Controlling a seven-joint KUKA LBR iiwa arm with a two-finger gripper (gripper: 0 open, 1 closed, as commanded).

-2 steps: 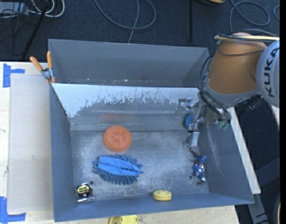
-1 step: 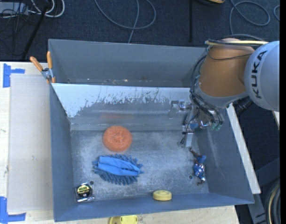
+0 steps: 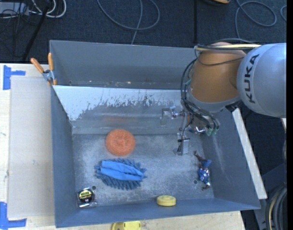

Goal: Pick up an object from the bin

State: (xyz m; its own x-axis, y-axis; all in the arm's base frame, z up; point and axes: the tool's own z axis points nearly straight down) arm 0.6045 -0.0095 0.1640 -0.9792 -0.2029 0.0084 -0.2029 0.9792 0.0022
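Observation:
My gripper [image 3: 176,129] hangs in the right half of the bin, near the back wall. Its two metal fingers stand apart, open, with nothing between them. An orange round scrubber [image 3: 120,142] lies to its left on the bin floor. A small blue toy figure [image 3: 203,172] lies in front of it to the right, close to the right wall. Neither thing touches the fingers.
A blue bristly brush [image 3: 120,172] lies in the front middle. A black and yellow tape measure [image 3: 85,196] sits in the front left corner, and a flat yellow disc [image 3: 166,201] rests by the front wall. The arm comes in over the right rim.

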